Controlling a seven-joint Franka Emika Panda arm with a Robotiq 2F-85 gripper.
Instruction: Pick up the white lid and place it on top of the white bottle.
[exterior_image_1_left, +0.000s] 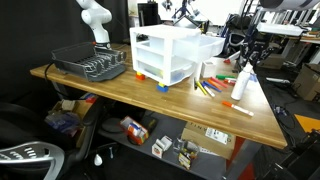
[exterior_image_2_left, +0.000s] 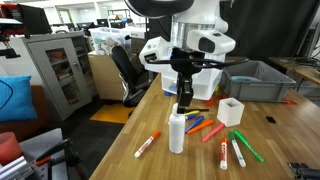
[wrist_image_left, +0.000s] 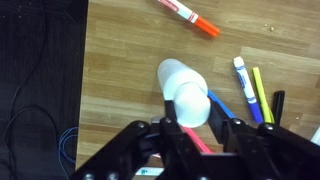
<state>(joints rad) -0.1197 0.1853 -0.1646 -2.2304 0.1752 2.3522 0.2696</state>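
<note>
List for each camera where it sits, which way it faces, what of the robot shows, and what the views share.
An exterior view: off a table corner, looking across the wooden table at the white drawer unit; the gripper shows far right.
An exterior view: past the table's end, facing the arm head-on; the gripper hangs over the white bottle.
Wrist view: on the wrist, looking down; the fingers flank the white lid.
Shared: all three show the white bottle and markers.

Pincer (wrist_image_left: 197, 122) base beyond bottom edge
</note>
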